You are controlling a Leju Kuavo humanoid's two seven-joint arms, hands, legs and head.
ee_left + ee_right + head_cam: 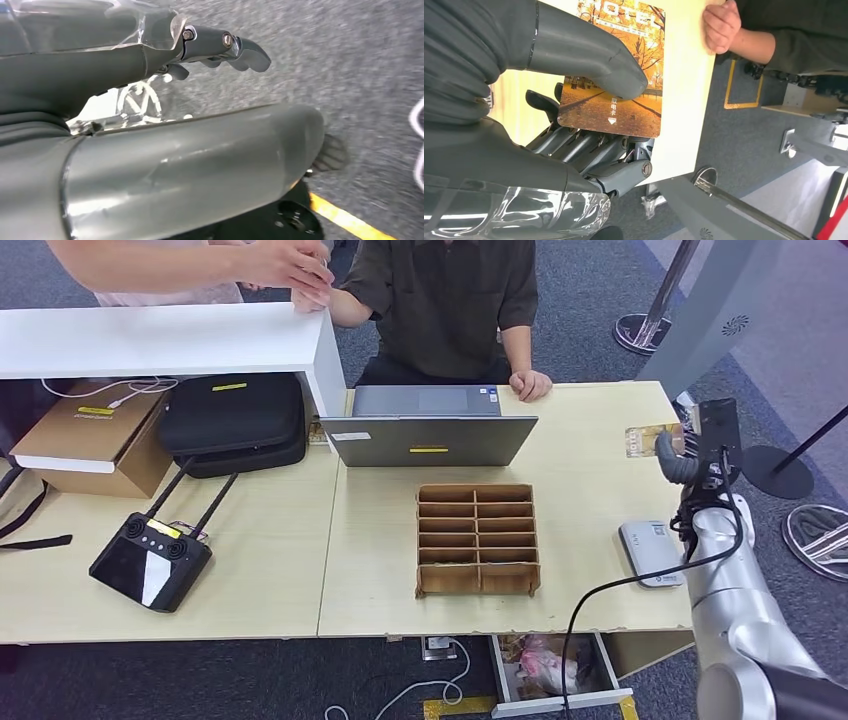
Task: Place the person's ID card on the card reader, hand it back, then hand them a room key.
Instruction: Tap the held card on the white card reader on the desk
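Right hand (589,120) has the glossy hotel key card with the autumn-tree photo (616,75) pinched flat, thick grey thumb on the printed face and the darker fingers (574,145) stacked under it, held up over the far right end of the pale wooden worktop (590,490), not far from the seated person's fist (530,385). Looks like a thin, stiff plastic card, super light and pretty slick, so I'd guess it could slide out if the pinch loosens; gripping well in from one end and leaving the other end free to be taken seems the way to go. Left hand (220,47) hangs over grey carpet with its fingers open and nothing in them. Small white card reader (650,552) sits on the worktop near the right arm. Can't make out any ID card, and the head view shows the key card tiny but face-on.
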